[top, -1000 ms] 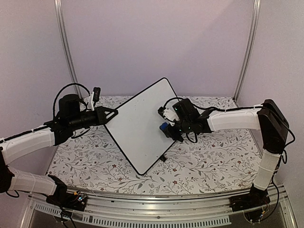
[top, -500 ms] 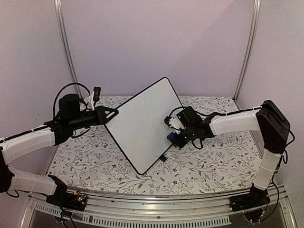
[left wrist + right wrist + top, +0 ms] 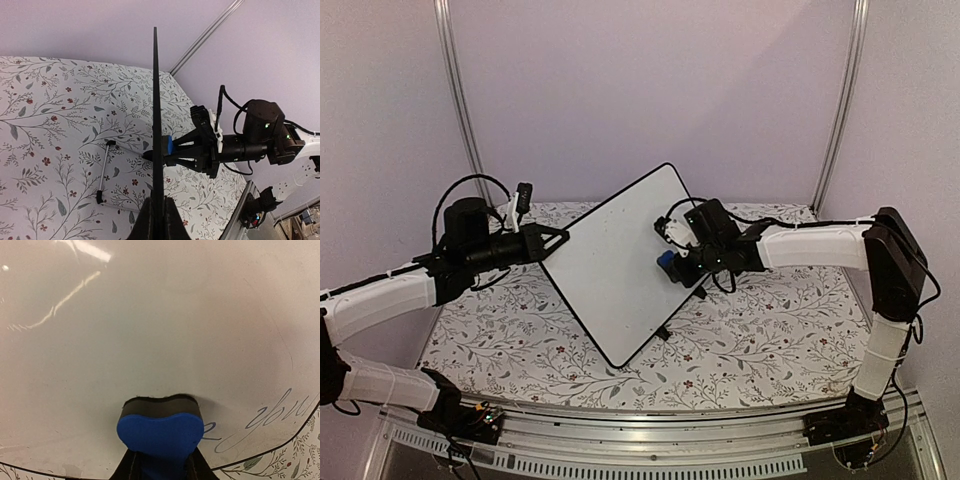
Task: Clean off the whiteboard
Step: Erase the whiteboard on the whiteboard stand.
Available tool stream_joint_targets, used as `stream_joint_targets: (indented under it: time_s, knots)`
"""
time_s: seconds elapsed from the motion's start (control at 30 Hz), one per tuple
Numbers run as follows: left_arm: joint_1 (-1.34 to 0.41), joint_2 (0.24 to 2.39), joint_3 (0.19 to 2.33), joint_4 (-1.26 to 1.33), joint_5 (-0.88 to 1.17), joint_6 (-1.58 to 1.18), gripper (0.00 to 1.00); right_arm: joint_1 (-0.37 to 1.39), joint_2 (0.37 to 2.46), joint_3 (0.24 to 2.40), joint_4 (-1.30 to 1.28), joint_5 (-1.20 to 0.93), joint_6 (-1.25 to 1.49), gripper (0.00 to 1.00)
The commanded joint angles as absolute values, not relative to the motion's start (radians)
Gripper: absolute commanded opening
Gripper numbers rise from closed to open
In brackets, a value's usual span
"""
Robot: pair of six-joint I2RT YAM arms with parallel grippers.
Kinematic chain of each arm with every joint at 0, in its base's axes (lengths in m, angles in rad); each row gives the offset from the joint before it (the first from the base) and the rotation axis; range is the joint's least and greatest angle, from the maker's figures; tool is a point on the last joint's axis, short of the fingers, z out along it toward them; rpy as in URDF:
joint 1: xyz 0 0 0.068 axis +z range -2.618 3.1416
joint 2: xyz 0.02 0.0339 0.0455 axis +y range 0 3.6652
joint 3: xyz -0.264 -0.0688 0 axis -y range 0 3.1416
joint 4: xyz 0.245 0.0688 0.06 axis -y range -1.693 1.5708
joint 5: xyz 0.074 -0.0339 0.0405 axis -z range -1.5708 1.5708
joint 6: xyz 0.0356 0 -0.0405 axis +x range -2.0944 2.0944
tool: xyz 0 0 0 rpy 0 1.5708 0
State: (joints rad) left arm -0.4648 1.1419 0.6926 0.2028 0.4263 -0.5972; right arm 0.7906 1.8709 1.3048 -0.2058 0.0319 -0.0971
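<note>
The whiteboard [image 3: 610, 265] stands tilted on its lower right edge over the floral table. My left gripper [image 3: 556, 241] is shut on its left edge; the left wrist view shows the board edge-on [image 3: 155, 100] between that gripper's [image 3: 158, 204] jaws. My right gripper [image 3: 674, 266] is shut on a blue eraser [image 3: 665, 266] and presses its dark felt face against the board's right side. In the right wrist view the eraser [image 3: 160, 432] sits in that gripper [image 3: 161, 463] against the glossy board [image 3: 150, 315]. Thin blue handwriting [image 3: 280, 412] runs just right of the eraser, near the board's lower right edge.
A thin metal stand rod with black ends [image 3: 103, 170] lies on the floral table cover [image 3: 760, 330] behind the board. A black foot [image 3: 664, 333] shows at the board's lower right edge. Aluminium posts [image 3: 840, 110] and purple walls close in the back.
My right gripper slid the eraser down and to the right along the board, then back up and to the left to about where it began. The left arm and the board stayed still.
</note>
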Motion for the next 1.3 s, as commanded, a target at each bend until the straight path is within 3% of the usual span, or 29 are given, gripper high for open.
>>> stream_joint_targets:
  time_s: [0.0, 0.3, 0.8, 1.27]
  knots:
    - [-0.504, 1.146, 0.721, 0.248, 0.566, -0.558, 0.0, 0.79, 1.903, 1.196, -0.175, 0.03, -0.08, 0.0]
    - [-0.504, 1.147, 0.72, 0.251, 0.568, -0.561, 0.0, 0.79, 1.867, 1.083, -0.126, 0.028, -0.045, 0.0]
    - [-0.503, 1.139, 0.719, 0.246, 0.562, -0.557, 0.0, 0.789, 1.91, 1.321, -0.21, 0.052, -0.11, 0.0]
    - [-0.503, 1.144, 0.719, 0.25, 0.566, -0.561, 0.0, 0.772, 1.873, 1.07, -0.116, 0.034, -0.047, 0.0]
